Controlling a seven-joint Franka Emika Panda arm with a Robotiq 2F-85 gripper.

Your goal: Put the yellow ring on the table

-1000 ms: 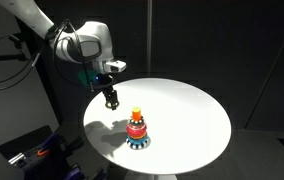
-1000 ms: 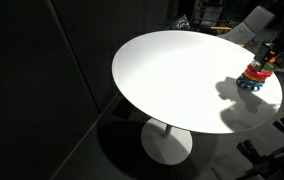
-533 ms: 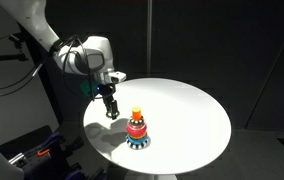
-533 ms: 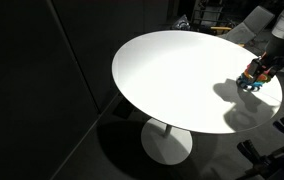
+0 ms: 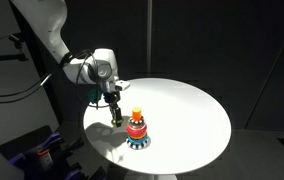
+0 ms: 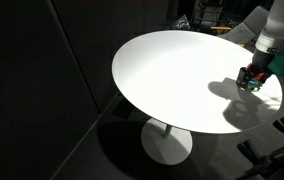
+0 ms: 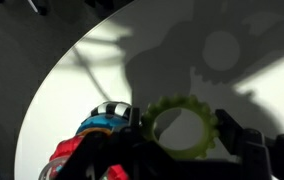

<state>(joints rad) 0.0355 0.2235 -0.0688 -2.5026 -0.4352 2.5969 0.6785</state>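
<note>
In the wrist view my gripper (image 7: 179, 132) is shut on the yellow ring (image 7: 182, 150), a toothed yellow-green ring held flat by its outer edge between the two dark fingers. It hangs just above the white round table (image 7: 82, 70) and casts a round toothed shadow there. The stacking toy (image 7: 94, 135), with blue base and red ring, stands right beside the left finger. In both exterior views the gripper (image 5: 118, 119) (image 6: 247, 79) is low over the table (image 5: 187, 110) (image 6: 172, 80), close beside the toy (image 5: 136, 128). The ring is too small to make out there.
The toy stands near the table's edge on the robot's side. The table pedestal (image 6: 167, 140) rises from a dark floor. Blue and red equipment (image 5: 37, 155) sits below the table by the robot base. A chair (image 6: 247, 25) stands beyond the table.
The gripper has moved down and toward the stacking toy, from above the table's edge to low beside the toy. The toy has not moved.
</note>
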